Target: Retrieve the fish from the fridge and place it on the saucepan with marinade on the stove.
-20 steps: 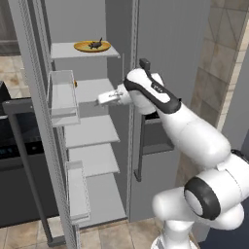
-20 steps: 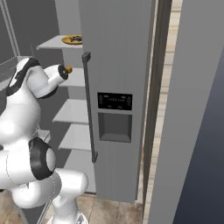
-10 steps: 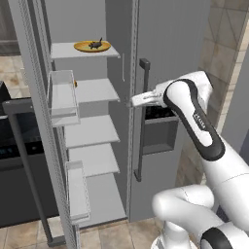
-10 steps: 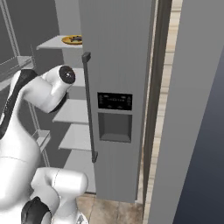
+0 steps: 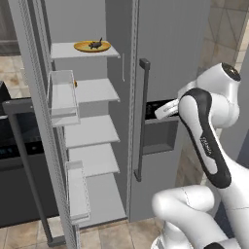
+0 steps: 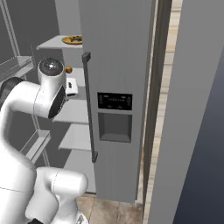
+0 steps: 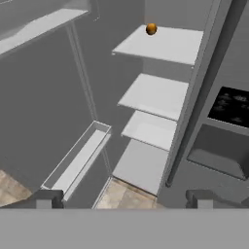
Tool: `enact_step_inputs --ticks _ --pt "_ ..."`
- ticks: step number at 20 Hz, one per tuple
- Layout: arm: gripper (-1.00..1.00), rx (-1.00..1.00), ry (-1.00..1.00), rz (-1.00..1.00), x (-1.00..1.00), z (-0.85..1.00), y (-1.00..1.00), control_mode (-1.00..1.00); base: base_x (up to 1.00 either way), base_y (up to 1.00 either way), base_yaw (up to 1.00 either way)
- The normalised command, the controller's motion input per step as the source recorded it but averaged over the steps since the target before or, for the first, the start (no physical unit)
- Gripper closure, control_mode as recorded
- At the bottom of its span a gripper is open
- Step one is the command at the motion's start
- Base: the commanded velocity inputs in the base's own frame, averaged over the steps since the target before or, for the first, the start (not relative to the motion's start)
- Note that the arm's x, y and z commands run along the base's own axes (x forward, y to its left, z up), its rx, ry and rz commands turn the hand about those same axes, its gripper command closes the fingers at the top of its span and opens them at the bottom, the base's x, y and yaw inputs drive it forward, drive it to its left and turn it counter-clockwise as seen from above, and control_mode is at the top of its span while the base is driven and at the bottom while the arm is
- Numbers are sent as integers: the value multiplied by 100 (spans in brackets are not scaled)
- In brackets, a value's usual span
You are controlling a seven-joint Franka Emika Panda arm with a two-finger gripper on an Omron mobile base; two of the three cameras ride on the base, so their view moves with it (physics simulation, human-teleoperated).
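Reaching: the arm is folding back in front of the fridge (image 5: 170, 44), whose left door is standing open; the fetching step is just beginning.
Pincer: the gripper (image 7: 124, 197) is hanging wide apart and holding nothing, pointing down past the lower shelves.
Fish: it is lying on a yellow plate (image 5: 91, 46) on the top shelf, well above the hand; one fish (image 5: 98, 44), one plate.
Next move: judging by this, the hand is needing to rise and turn in toward that top shelf.
Count: four shelves, two door bins, one small orange ball (image 7: 151, 29) on the second shelf.
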Motion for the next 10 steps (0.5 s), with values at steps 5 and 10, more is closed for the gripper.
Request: enact_step_inputs --ticks 5,10 --pt "-100 -28 26 -20 -2 15 -30 -100 0 0 0" --pt "-100 -1 12 -8 2 2 -7 -100 0 0 0"
